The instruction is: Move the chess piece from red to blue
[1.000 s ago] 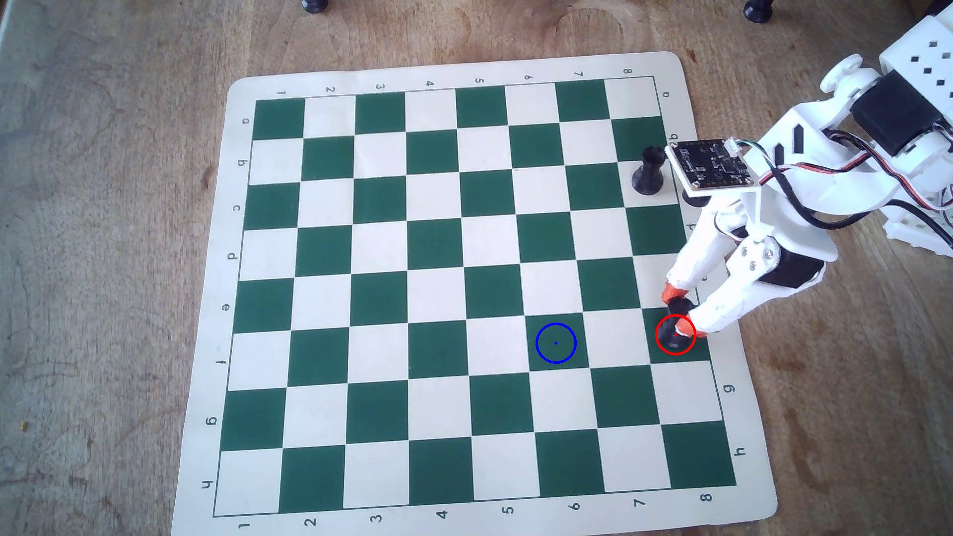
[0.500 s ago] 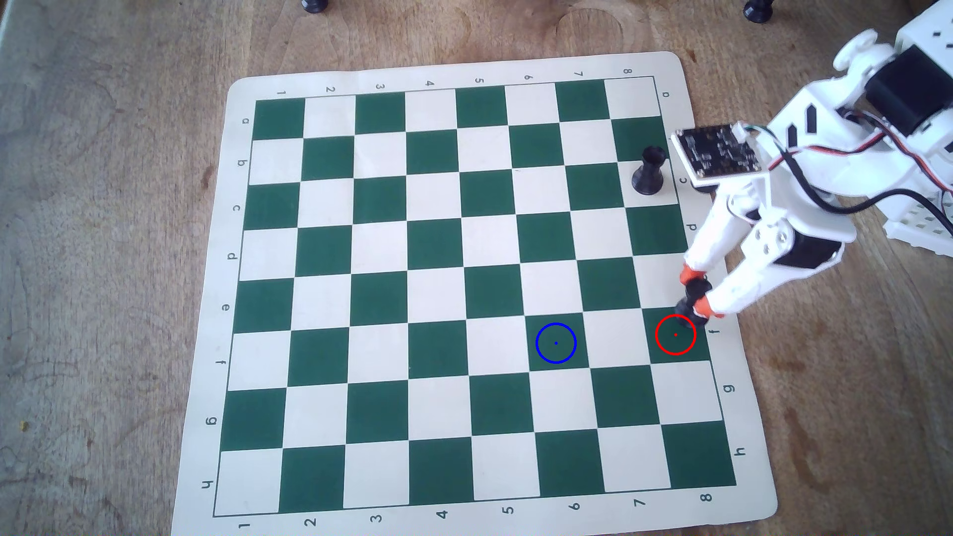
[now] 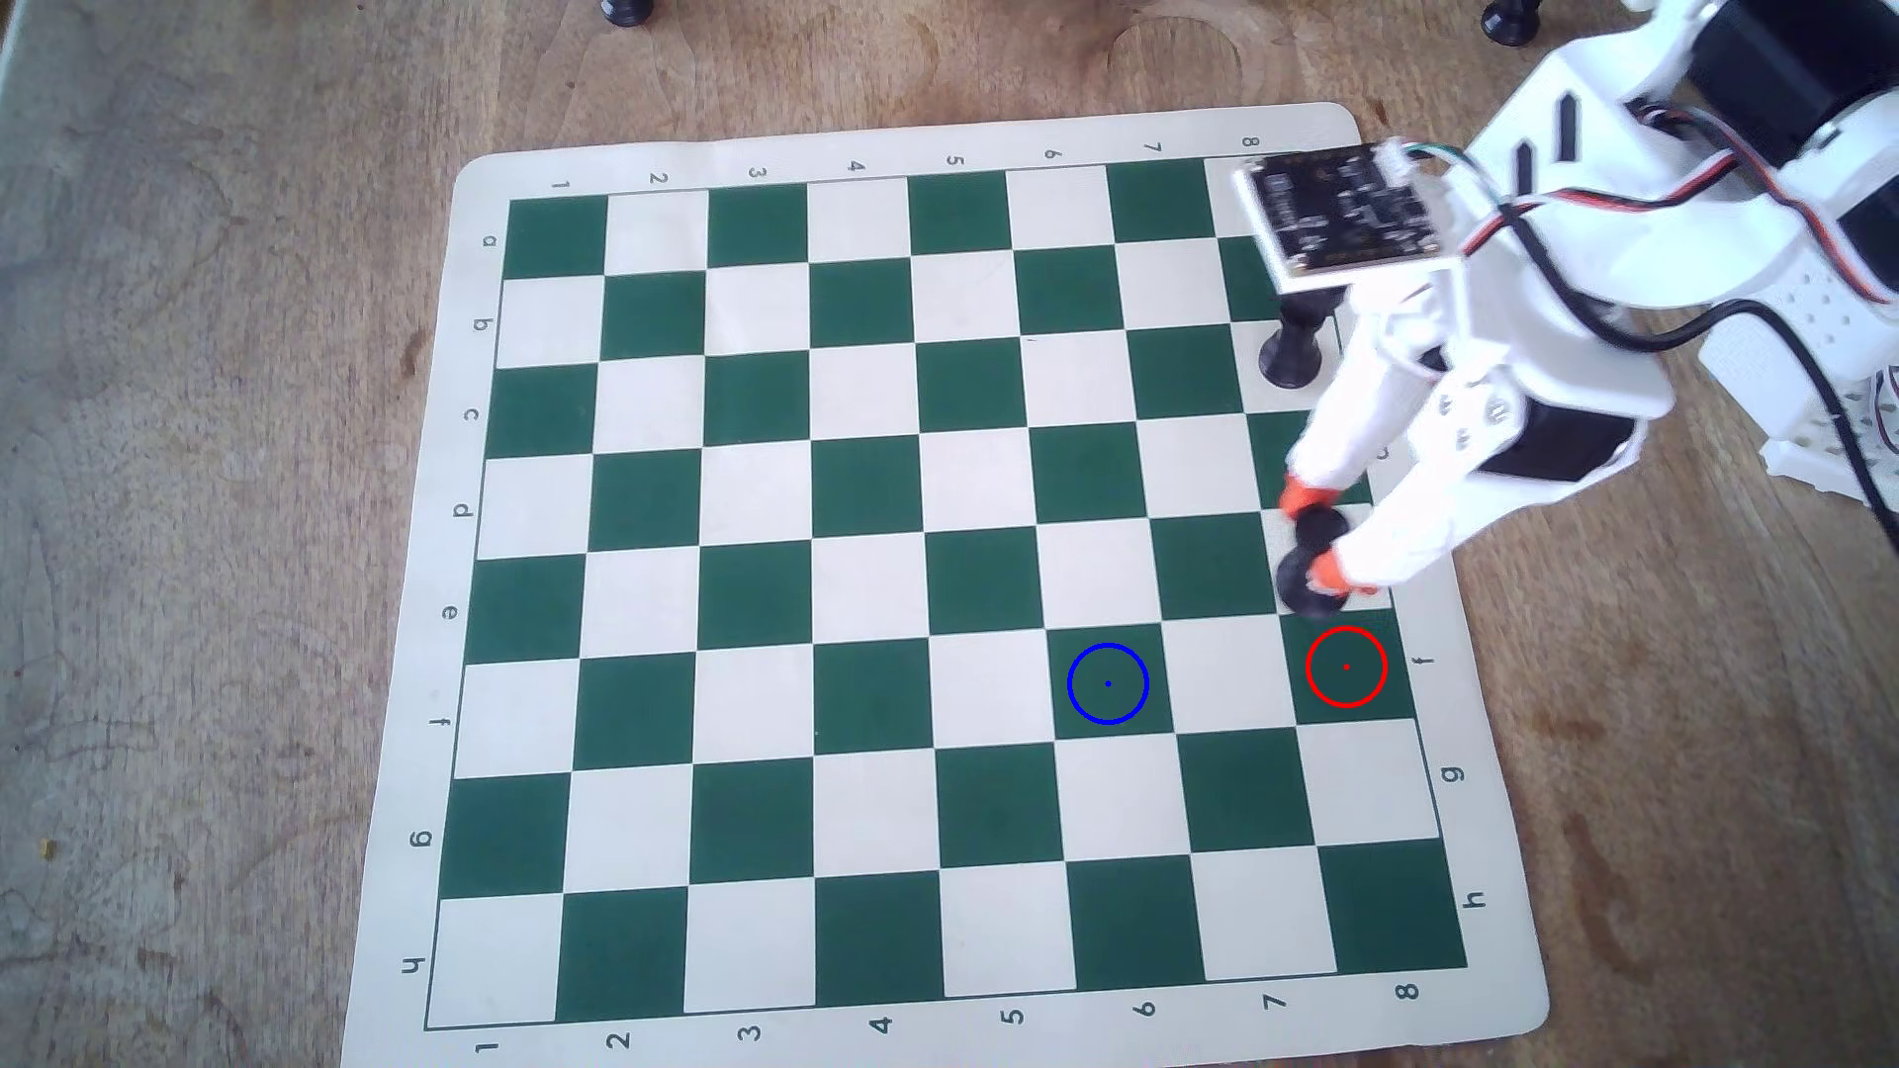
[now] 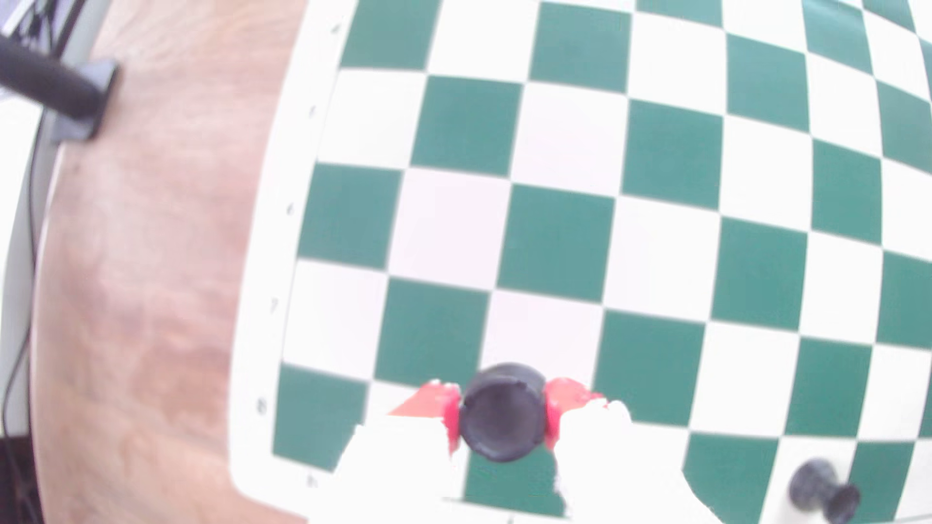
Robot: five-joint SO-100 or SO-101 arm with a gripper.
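In the overhead view, your blue circle (image 3: 1108, 684) lies down and to the left of the pincer (image 3: 1317, 536), with a cream square between it and the red circle (image 3: 1346, 668), which sits empty just below the pincer. The pincer's orange tips clamp the black rook (image 3: 1307, 575), its top (image 4: 502, 410) showing between them in the wrist view. The second rook (image 3: 1290, 354) stands above, half under the arm.

Two black rooks (image 3: 1310, 563) (image 3: 1293, 349) on one chessboard (image 3: 719, 575) — plus one red circle (image 3: 1346, 668), one blue circle (image 3: 1108, 684) and one gripper (image 3: 1318, 536).
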